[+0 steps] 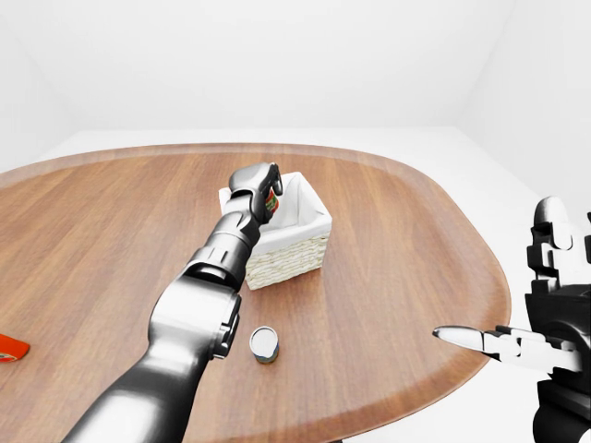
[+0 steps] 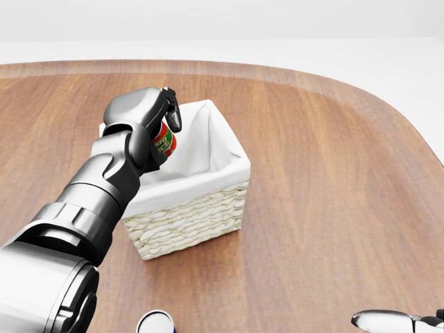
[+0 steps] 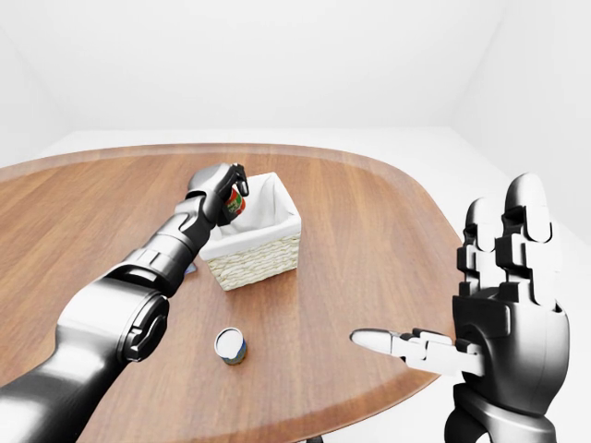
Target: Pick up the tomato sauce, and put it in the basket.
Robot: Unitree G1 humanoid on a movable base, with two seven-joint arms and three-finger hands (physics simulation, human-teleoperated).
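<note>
Basket (image 2: 208, 177) mouth open from above, walls ring it; small can (image 3: 231, 345) well apart; table (image 2: 333, 173) right side bare.

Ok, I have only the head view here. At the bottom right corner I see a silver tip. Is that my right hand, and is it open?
Observer: Yes. The right-eye view shows the whole right hand: it is open, with fingers straight up and thumb pointing to the view's left, and it holds nothing.
Operator: And the round thing cut off at my bottom edge?
Observer: It is a small can standing on the table, apart from the basket, below it in the left-eye view.
Operator: Is there anything else on the table that I miss?
Observer: A red object lies at the left edge of the left-eye view. It is cut off, so I cannot tell what it is.
</note>
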